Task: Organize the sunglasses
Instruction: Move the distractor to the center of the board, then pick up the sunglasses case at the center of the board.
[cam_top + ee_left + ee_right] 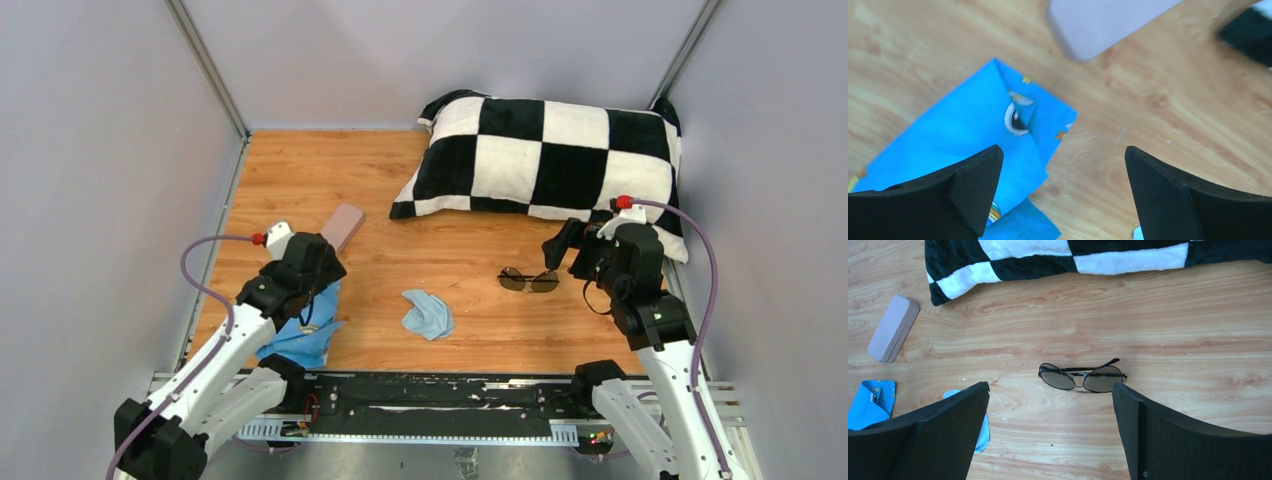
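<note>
The sunglasses (529, 280) lie folded on the wooden table, right of centre, with dark lenses and thin dark frame. In the right wrist view the sunglasses (1082, 378) sit just ahead of my right gripper (1050, 387), which is open and empty. In the top view the right gripper (565, 250) hovers just right of the sunglasses. A pink case (342, 227) lies shut at the left. My left gripper (1062, 152) is open and empty, above the edge of a bright blue printed cloth (973, 130), with the pink case (1103, 22) ahead of it.
A crumpled light-blue cloth (428, 314) lies at the table's middle front. A black-and-white checked pillow (550, 155) fills the back right. The bright blue printed cloth (300, 335) lies at the front left under the left arm. Grey walls close in on both sides.
</note>
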{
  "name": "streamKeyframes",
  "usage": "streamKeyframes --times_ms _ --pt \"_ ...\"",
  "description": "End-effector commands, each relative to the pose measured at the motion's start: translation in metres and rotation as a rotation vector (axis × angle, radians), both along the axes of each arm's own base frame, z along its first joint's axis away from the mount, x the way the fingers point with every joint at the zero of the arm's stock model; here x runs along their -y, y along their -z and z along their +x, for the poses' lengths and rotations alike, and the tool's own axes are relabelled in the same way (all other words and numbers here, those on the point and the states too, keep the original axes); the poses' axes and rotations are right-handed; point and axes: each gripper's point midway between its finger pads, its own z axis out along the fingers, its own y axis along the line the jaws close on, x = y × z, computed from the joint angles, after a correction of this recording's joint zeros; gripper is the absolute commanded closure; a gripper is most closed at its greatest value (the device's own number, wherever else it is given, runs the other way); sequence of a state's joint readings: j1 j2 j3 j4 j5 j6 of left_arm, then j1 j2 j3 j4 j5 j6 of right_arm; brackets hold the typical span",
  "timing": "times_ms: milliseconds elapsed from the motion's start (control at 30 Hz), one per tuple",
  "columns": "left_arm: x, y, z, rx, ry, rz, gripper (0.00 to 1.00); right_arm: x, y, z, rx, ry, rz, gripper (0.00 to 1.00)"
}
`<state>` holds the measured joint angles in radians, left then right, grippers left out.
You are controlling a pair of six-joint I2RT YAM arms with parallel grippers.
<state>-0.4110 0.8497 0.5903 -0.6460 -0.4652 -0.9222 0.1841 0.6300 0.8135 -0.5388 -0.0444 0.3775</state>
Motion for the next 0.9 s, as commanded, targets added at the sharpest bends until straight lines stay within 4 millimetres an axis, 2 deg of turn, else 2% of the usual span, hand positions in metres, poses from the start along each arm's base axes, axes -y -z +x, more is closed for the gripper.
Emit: streamKeyframes --times_ms 0,67,133,200,333,400,467,533,567,633,867 --pt "-0.003 -0.056 0.036 0.128 0.113 0.150 0.00 0.001 -0.001 0.001 0.009 0.002 0.006 0.00" --pt "0.011 -0.066 0.059 0.143 0.245 0.213 0.00 -0.002 0.000 0.002 0.005 -0.007 0.018 0.00" --pt "0.014 -0.068 0.079 0.103 0.311 0.305 0.00 -0.007 -0.002 0.002 0.007 -0.026 0.031 0.00" --pt "0.021 -0.063 0.095 0.037 0.390 0.372 0.00 -0.008 -0.004 0.001 0.014 -0.033 0.039 0.00" --pt "0.050 -0.055 0.122 -0.043 0.540 0.358 0.00 -0.005 -0.006 0.000 0.034 -0.029 0.025 0.00" --pt "0.046 -0.050 0.131 -0.085 0.527 0.403 0.01 -0.004 -0.006 0.000 0.033 -0.027 0.014 0.00" --pt "0.035 -0.046 0.139 -0.145 0.508 0.481 0.10 -0.004 -0.006 0.000 0.032 -0.030 0.011 0.00" --pt "0.030 -0.030 0.144 -0.240 0.534 0.524 0.15 -0.005 -0.006 0.001 0.035 -0.041 0.005 0.00" --pt "0.030 -0.024 0.146 -0.270 0.559 0.537 0.15 -0.005 -0.006 0.002 0.035 -0.045 -0.001 0.00" --pt "0.027 -0.013 0.149 -0.328 0.589 0.568 0.02 -0.005 -0.005 0.005 0.032 -0.048 -0.011 0.00" --pt "0.015 0.022 0.154 -0.429 0.652 0.510 0.00 -0.012 0.002 0.007 0.005 -0.084 -0.004 0.00"
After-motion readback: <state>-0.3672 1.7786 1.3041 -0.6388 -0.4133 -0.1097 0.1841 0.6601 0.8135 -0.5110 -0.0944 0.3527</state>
